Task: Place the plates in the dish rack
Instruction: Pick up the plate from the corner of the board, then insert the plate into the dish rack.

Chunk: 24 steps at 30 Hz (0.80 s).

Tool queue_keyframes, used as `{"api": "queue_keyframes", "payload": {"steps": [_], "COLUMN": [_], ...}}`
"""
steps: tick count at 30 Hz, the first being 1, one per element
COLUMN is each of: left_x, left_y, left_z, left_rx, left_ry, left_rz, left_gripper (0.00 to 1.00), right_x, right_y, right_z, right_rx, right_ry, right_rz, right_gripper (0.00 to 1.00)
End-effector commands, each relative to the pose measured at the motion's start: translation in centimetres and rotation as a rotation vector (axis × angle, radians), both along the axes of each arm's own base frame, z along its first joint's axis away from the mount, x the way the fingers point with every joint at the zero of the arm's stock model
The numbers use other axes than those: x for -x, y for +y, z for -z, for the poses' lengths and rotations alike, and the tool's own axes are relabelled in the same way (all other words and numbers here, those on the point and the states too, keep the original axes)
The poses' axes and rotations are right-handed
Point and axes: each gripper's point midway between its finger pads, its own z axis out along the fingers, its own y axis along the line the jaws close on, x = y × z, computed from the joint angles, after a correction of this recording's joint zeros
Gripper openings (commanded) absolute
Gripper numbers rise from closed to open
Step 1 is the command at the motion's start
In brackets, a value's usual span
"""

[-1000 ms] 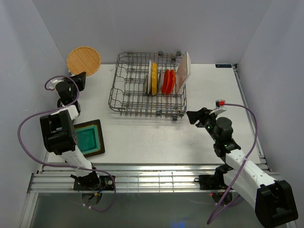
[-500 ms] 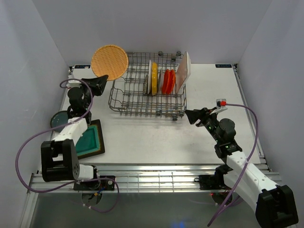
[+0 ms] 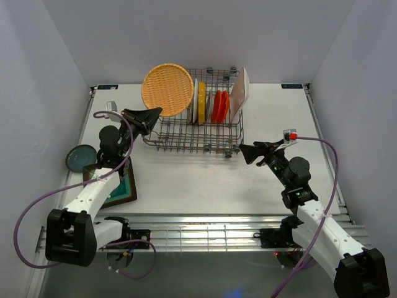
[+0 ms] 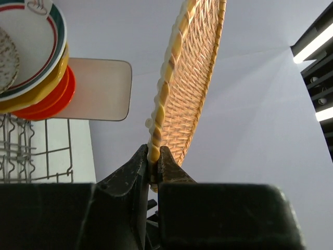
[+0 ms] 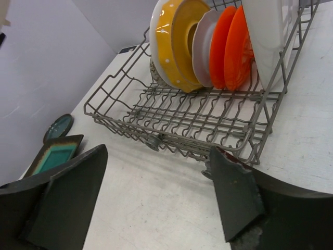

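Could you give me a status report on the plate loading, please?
Left gripper shut on wooden plate rim, held at dish rack left end. Right gripper open, empty, facing rack front. Square teal plate, dark teal plate on table. Left slots free.

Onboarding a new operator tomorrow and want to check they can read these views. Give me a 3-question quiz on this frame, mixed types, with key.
1. True or false: the left gripper is shut on the rim of the woven plate, which it holds roughly flat by the left end of the dish rack.
2. Multiple choice: the right gripper is A) open and holding nothing, B) shut on a plate, C) out of view.
3. Short answer: which plate lies farthest left on the table?
Key: 1 true; 2 A; 3 the dark teal plate.
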Motion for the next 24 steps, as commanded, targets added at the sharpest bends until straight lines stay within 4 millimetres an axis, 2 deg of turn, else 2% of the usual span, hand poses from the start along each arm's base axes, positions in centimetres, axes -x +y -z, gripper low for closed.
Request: {"api": "queue_keyframes", "payload": {"steps": [1, 4, 7, 10, 16, 20, 24], "left_x": [0.8, 0.8, 0.8, 1.1, 1.5, 1.2, 1.0], "left_y": [-0.7, -0.9, -1.4, -2.1, -2.1, -2.7, -3.7], "left_z": [1.2, 2.8, 3.8, 4.1, 4.4, 5.5, 6.2], "left_rx": [-0.021, -0.044, -0.056, -0.073, -0.098, -0.096, -0.097], "left_ry": [-0.001, 0.025, 0.045, 0.036, 0.005, 0.037, 0.048], "left_rz": [0.031, 0.039, 0.073, 0.122, 0.135, 0.182, 0.257], "left_gripper": [0.00, 0.00, 0.00, 0.00, 0.00, 0.00, 0.00], "right_x": [0.3, 0.2, 0.3, 0.6, 0.4, 0.4, 0.0], "right_y": [0.3, 0.2, 0.3, 0.6, 1.0, 2.1, 3.4], "right_z": [-2.4, -2.1, -2.1, -2.2, -1.8, -2.8, -4.6], "right_rx": [-0.008, -0.009, -0.014, -0.021, -0.032, -0.055, -0.082], "right_ry": [-0.096, -0.086, -0.081, -0.087, -0.065, -0.041, -0.029], "right_rz": [-0.021, -0.012, -0.020, -0.041, -0.061, -0.117, -0.180], "right_gripper": [0.89, 0.98, 0.90, 0.90, 0.90, 0.90, 0.90]}}
